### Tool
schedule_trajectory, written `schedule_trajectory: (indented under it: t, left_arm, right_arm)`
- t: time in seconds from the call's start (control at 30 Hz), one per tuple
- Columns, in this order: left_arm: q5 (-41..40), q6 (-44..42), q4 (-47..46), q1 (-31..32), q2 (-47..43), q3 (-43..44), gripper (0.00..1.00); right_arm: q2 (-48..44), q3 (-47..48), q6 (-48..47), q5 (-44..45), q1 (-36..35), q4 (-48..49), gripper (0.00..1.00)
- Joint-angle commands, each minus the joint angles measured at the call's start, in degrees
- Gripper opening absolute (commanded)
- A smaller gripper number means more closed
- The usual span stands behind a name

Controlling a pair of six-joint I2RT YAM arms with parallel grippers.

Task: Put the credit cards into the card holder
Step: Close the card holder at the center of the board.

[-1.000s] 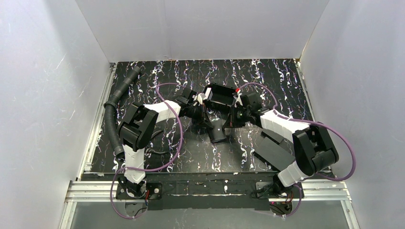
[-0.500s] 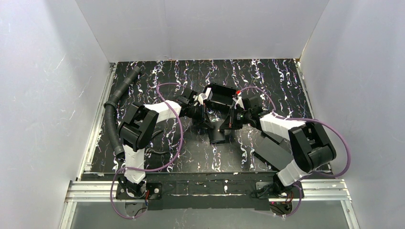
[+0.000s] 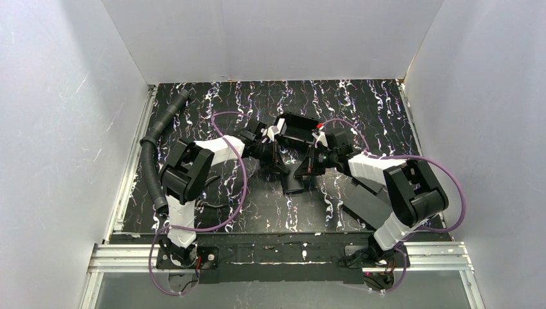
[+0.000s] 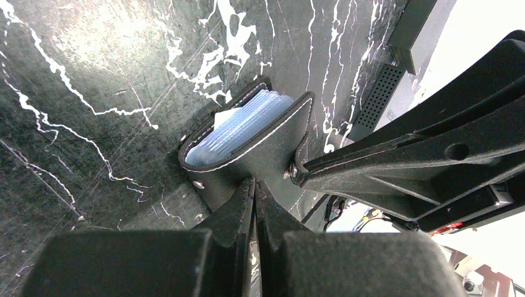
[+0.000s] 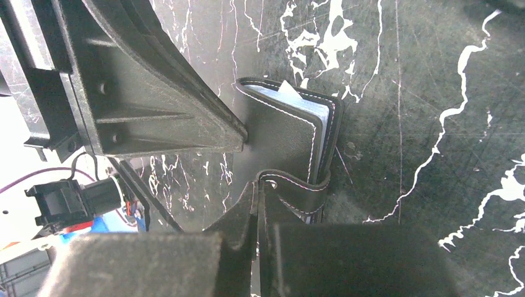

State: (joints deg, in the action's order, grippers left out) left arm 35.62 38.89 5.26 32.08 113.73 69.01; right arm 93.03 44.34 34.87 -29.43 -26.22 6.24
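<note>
The card holder (image 4: pixel 260 145) is a small black fold-over wallet lying on the marbled table between both arms, also in the top view (image 3: pixel 294 183). Its pale blue-grey pockets gape open, and a white credit card corner (image 4: pixel 226 117) peeks out of them (image 5: pixel 288 88). My left gripper (image 4: pixel 255 184) is shut on the holder's black wall, its tips at the holder's left edge (image 3: pixel 282 164). My right gripper (image 5: pixel 257 185) is shut on the stitched snap flap (image 5: pixel 297 192) that curls out from its fingertips (image 3: pixel 309 166).
A black rimmed tray (image 3: pixel 302 119) sits just behind the two wrists. Flat black slabs (image 3: pixel 367 203) lie under the right forearm. A corrugated black hose (image 3: pixel 153 161) runs along the table's left edge. White walls close in the table on three sides.
The right arm has drawn in leftward, its elbow swinging toward the centre and its wrist closer to the holder. The left arm and the holder have barely moved.
</note>
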Motion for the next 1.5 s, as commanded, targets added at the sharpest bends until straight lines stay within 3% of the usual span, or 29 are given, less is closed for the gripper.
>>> schedule_trajectory:
  t: [0.0,0.4,1.07,1.47]
  left_arm:
    - [-4.7,-2.4,5.8,2.1,3.5,-1.7,0.00]
    - [-4.7,-2.6,6.0,2.1,3.8,-1.4,0.00]
    - [-4.7,-2.6,6.1,2.2,3.7,-1.3,0.00]
    - [-4.7,-2.4,6.0,2.3,3.9,-1.4,0.00]
  right_arm:
    - [0.5,0.3,-2.0,-3.7,-0.6,0.7,0.01]
    - [-1.7,0.3,-3.4,-6.7,0.4,-0.9,0.01]
    - [4.3,1.5,-7.7,-11.4,0.4,1.9,0.01]
    - [8.2,4.3,-16.6,-10.2,-0.1,-7.6,0.01]
